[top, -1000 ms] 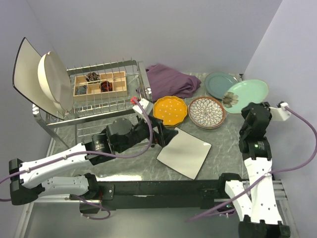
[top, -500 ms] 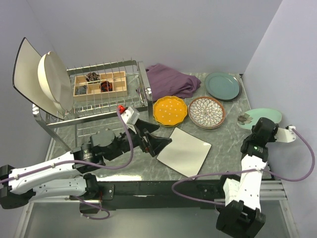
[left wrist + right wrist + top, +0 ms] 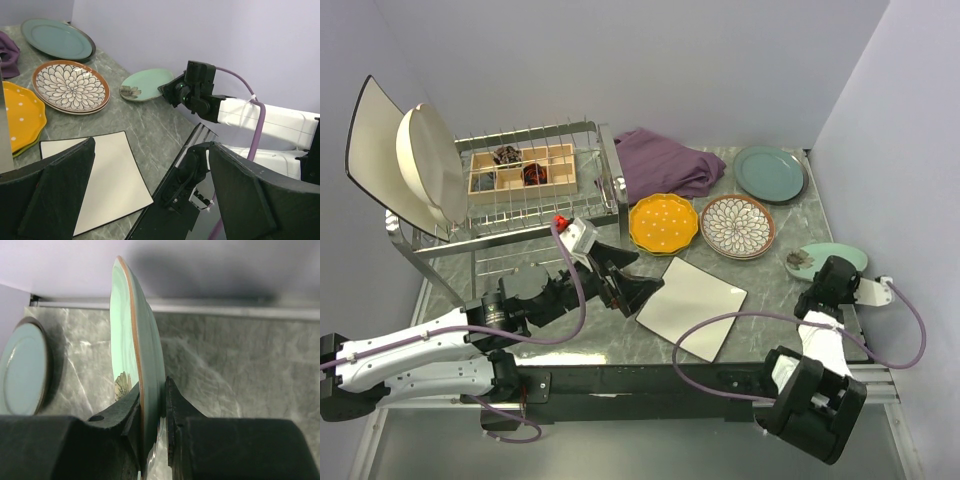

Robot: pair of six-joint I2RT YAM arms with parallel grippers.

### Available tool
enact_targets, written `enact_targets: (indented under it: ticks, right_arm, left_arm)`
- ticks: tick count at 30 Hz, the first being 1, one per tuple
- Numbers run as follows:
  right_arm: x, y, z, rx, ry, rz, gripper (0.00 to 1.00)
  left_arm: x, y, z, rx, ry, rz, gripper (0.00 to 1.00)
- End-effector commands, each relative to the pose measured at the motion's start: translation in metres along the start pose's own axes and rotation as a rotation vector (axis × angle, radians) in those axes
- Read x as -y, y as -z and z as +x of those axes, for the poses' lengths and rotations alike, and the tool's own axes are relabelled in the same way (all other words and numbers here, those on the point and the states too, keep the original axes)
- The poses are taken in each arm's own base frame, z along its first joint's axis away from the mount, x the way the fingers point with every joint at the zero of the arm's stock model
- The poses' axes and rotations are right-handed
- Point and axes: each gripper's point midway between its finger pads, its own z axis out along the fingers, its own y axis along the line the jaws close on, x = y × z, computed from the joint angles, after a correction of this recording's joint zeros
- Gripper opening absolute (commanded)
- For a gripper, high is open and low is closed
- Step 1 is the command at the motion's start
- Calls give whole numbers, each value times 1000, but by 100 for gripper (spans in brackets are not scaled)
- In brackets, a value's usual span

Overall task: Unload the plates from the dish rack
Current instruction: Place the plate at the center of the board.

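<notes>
The dish rack (image 3: 535, 212) stands at the left with a large white square plate (image 3: 368, 130) and a round cream plate (image 3: 430, 165) upright at its left end. My right gripper (image 3: 823, 272) is shut on the rim of a mint-green plate (image 3: 830, 257), low over the table's right edge; the right wrist view shows the plate (image 3: 137, 350) edge-on between the fingers (image 3: 177, 405). My left gripper (image 3: 632, 275) is open and empty beside a white square plate (image 3: 692, 305) lying flat, which also shows in the left wrist view (image 3: 95, 175).
An orange dotted plate (image 3: 663, 222), a brown-patterned plate (image 3: 737, 226) and a teal plate (image 3: 770, 173) lie on the table. A purple cloth (image 3: 665, 162) is behind them. A wooden compartment box (image 3: 520, 168) sits on the rack's upper tier.
My right arm has swung the mint-green plate down and forward to the table's right edge. My left gripper has drawn back left from the square plate.
</notes>
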Motion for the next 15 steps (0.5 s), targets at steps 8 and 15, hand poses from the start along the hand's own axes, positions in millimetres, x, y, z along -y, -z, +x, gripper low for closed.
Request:
enact_targets:
  ticks: [8,15]
  right_arm:
    - [-32,-25,12,-30,-174,-101,18]
    - [-33,-39,28,-150,-104,7,36]
  left_arm:
    - [-5,4,-15,74,-12,-28,99]
    - [-15,5,-17,94,-22,-77,100]
